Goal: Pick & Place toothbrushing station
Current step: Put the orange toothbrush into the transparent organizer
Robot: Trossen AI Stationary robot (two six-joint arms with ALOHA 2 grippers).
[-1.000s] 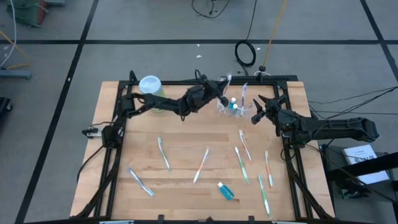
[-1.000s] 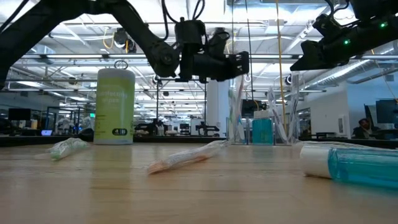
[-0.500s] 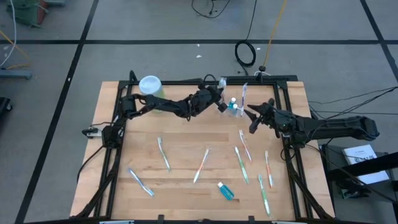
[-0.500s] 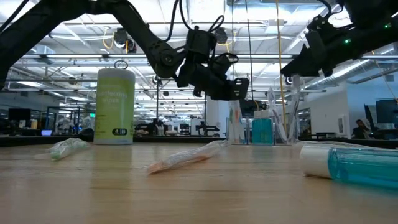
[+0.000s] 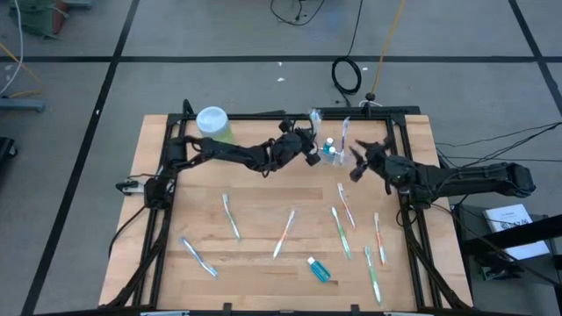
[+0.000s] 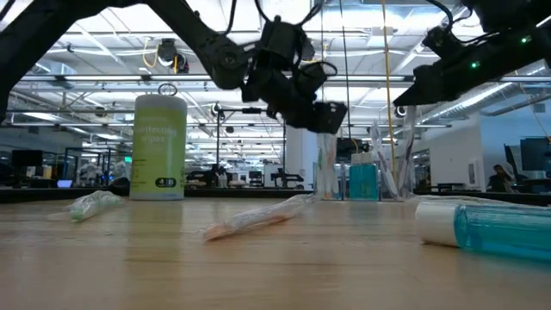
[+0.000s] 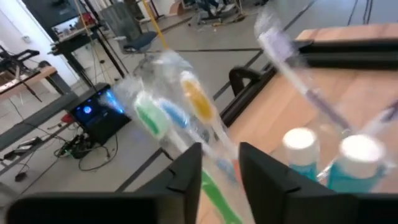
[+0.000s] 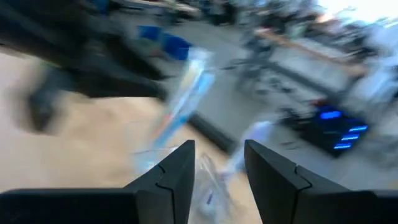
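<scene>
Dropping a toothbrush into the clear cup near the table's far edge is my read. Left gripper sits just beside the cup, fingers parted around the brush w/ gaps. Lift straight, don't tip the cup. Right gripper moves nearby, parted, empty.

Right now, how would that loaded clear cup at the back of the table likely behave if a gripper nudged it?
The clear cup looks thin-walled and probably light, so it may slide easily. Toothbrushes stand tall in it, leaning outward, so it seems top-heavy and apt to tip. The left gripper is right beside it, so contact could upset it.
</scene>
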